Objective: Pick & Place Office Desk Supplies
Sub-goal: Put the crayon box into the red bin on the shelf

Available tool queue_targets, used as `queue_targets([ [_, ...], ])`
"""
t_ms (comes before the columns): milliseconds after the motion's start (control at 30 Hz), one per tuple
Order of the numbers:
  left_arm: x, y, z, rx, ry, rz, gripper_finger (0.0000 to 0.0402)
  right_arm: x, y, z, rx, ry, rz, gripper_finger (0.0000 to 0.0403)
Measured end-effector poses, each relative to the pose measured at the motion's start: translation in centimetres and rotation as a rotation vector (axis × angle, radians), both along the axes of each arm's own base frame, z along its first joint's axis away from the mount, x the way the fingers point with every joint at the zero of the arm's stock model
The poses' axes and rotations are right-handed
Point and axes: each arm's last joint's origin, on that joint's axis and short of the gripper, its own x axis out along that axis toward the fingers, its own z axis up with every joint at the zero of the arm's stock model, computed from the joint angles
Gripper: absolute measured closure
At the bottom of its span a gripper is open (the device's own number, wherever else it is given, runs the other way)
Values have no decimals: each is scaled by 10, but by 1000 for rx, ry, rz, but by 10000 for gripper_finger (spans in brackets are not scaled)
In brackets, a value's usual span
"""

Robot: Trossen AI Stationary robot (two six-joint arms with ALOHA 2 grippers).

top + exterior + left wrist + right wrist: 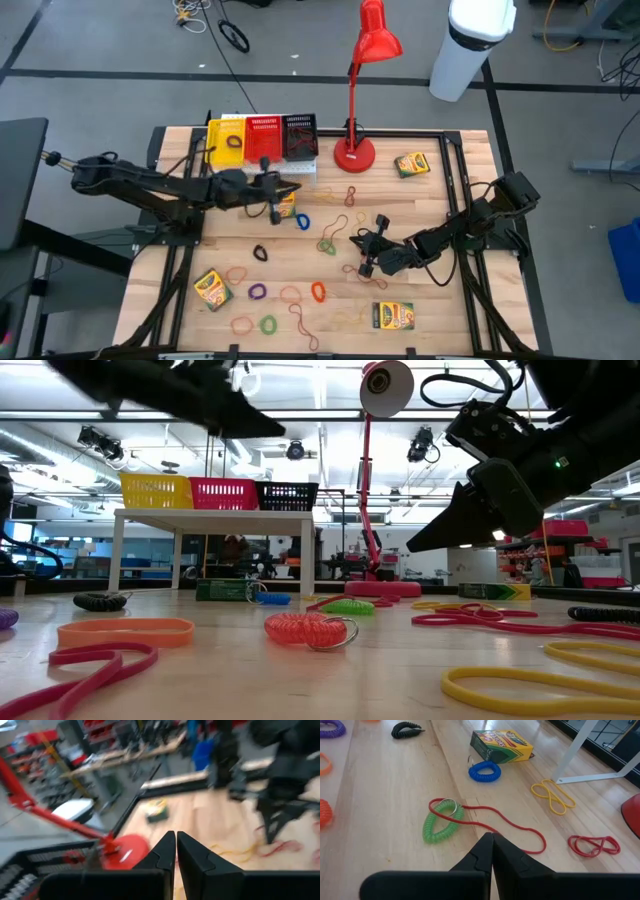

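Grey floor (120, 40) with dark tape lines surrounds the wooden table (440, 310); a white bin (470, 40) stands far right, cables (215, 18) trail far left, ceiling lights (300, 450) glow overhead.

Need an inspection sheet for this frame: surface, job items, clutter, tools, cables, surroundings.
Surface: wooden table, bare between items.
Job's things: four crayon boxes, one beside the left tool; bands and coil loops scattered, green coil crossed by a red band.
Clutter: red lamp; rack carrying yellow, red and black baskets.
Grippers: left tool shut, empty, by the rack; right tool shut, empty, mid-table.
Cables: loose ones on the floor.
Surroundings: white bin; lab shelving behind.
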Motion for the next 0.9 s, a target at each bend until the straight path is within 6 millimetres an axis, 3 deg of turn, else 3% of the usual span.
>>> queue_targets([
  [233, -28, -4, -34, -69, -120, -120, 379, 0, 0, 0, -2, -1, 0, 386],
  [400, -38, -7, -50, -162, -110, -208, 379, 0, 0, 0, -2, -3, 0, 386],
  [900, -39, -8, -53, -194, -106, -232, 379, 2, -1, 4, -7, -58, -55, 386],
])
